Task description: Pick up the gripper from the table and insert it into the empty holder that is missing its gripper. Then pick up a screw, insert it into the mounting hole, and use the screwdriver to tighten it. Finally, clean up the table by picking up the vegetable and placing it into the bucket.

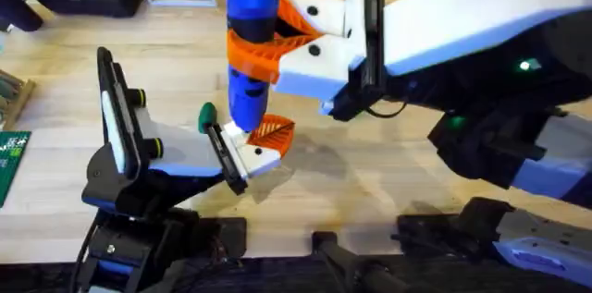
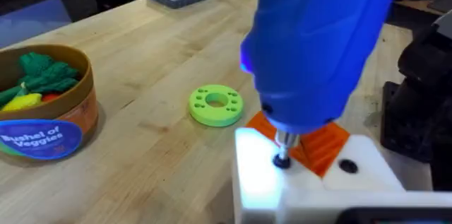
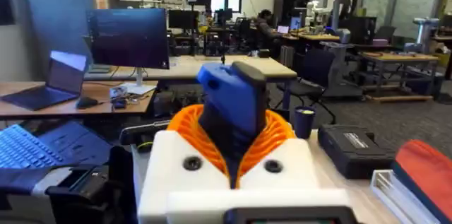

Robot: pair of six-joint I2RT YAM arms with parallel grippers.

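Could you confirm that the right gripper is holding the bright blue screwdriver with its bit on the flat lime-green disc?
Not quite: in the left wrist view the bright blue pen-shaped screwdriver has its bit on a dark screw in the white gripper part. The flat lime-green disc lies apart. The right gripper does hold it.

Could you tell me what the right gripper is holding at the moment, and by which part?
The right gripper holds the blue screwdriver upright, its orange pads clamped around the middle of the body.
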